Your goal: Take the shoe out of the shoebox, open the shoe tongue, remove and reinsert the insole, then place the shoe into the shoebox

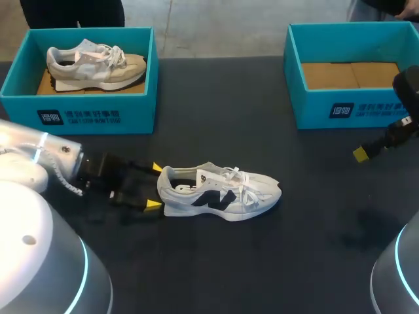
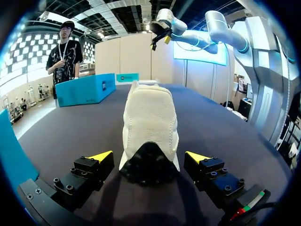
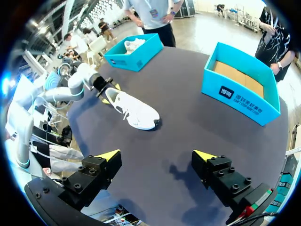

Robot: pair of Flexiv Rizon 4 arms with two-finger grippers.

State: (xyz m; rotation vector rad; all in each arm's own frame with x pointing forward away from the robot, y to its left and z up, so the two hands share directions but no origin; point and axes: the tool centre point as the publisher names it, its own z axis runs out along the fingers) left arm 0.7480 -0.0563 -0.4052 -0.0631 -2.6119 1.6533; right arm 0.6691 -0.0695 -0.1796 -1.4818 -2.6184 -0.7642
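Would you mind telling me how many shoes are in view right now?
2. A white shoe lies on the table, its heel between the left gripper's open fingers; a beige shoe sits in the left shoebox.

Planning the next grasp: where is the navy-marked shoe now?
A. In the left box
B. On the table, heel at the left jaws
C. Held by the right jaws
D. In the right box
B: the shoe lies on the table, heel between the open jaws of the left gripper.
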